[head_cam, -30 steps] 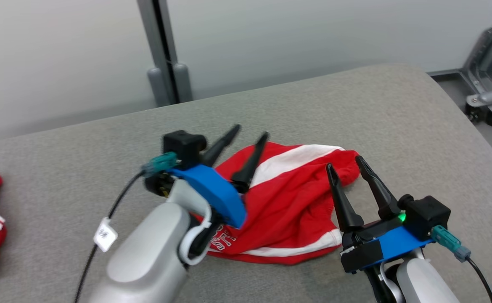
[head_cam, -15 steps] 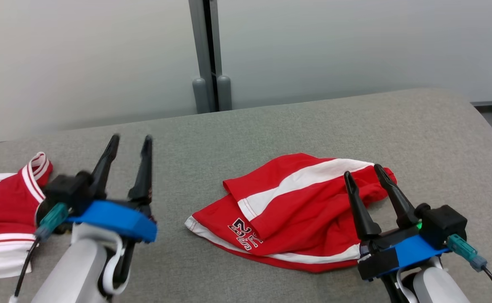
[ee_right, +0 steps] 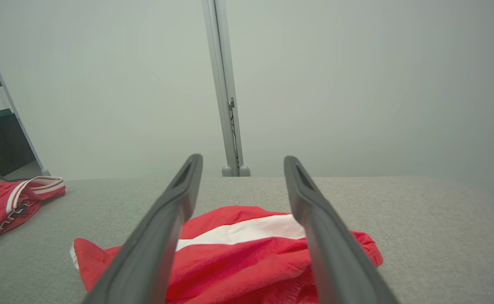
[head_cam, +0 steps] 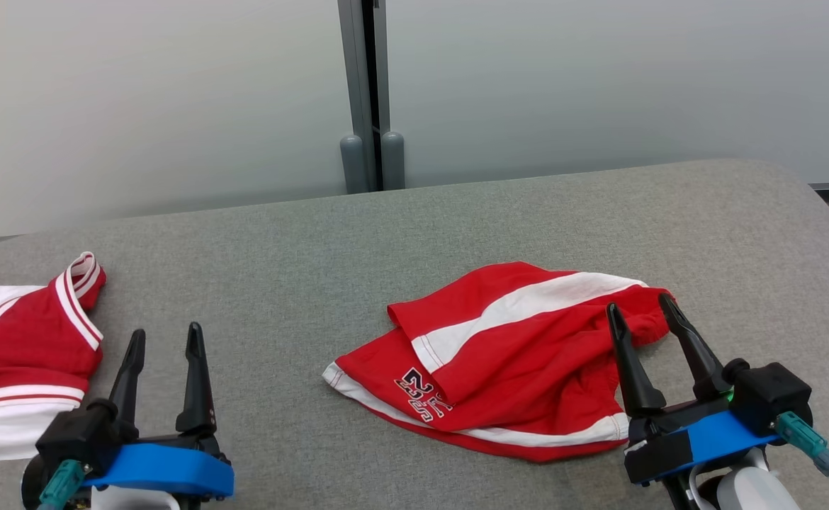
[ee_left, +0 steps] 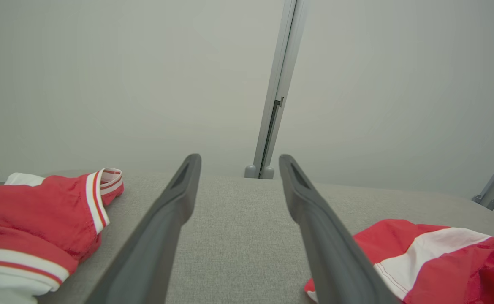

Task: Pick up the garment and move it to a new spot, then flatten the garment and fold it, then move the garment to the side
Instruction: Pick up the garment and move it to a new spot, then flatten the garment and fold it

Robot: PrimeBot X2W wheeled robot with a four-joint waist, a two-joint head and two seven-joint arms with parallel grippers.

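Loosely doubled over at the centre-right of the grey table (head_cam: 457, 219), the red shorts (head_cam: 499, 361) could lift by one layer only under the wide-open, empty right gripper (head_cam: 638, 303), while the equally open, empty left gripper (head_cam: 165, 330) sits near a second red garment (head_cam: 25, 354).

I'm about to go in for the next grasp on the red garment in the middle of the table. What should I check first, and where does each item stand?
1. Left gripper open and empty: ok.
2. Right gripper open and empty: ok.
3. Red garment lying flat: not ok, it is rumpled and lapped over itself.
4. Bare table beside it for spreading: ok.
5. Second garment at the table's left, apart from it: ok.
6. Right gripper clear of the cloth: ok, it is held well above the garment's height.
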